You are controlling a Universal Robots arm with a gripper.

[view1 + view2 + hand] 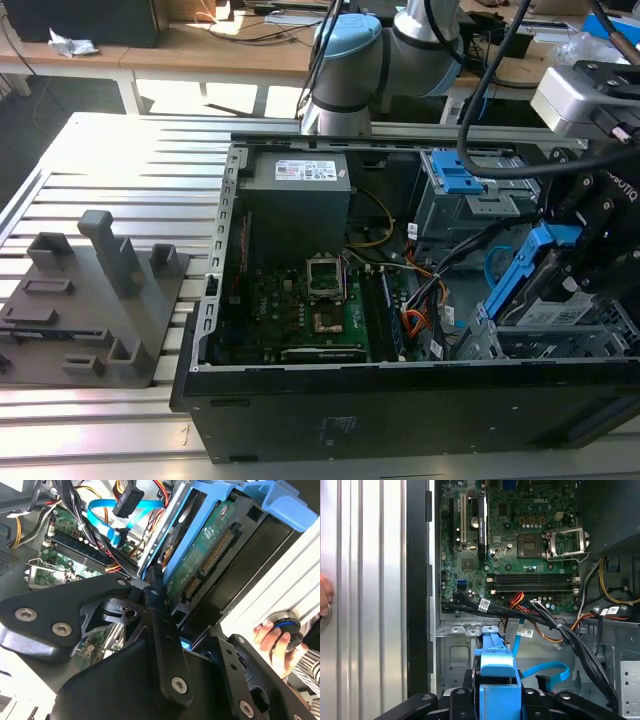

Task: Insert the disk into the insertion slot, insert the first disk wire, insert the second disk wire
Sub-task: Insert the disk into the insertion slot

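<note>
One relation matters to you here: the disk [535,290] is in the gripper [496,682], whose jaws are closed from both sides on its bright blue frame, and the insertion slot [525,345] lies directly beneath it. In the exterior view the disk is tilted steeply. Its long axis runs from a low end at the mouth of the silver cage up toward the exterior view's right, so it is not lying flat in the bay. I judge it not yet seated, and you cannot tell whether the low edge has entered. In the second wrist view its green circuit side faces the camera, and the connectors look bare.

Watch what crowds it. The second disk wire [547,669] loops loose just beside the frame. The orange and black wire bundle [560,630] crosses between the motherboard [520,530] and the frame's far end, the likeliest snag. The grey cage [440,215] with its small blue clip [455,178] stands apart. A person's hand [272,637] rests on a knob [285,625] outside the case [400,410].
</note>
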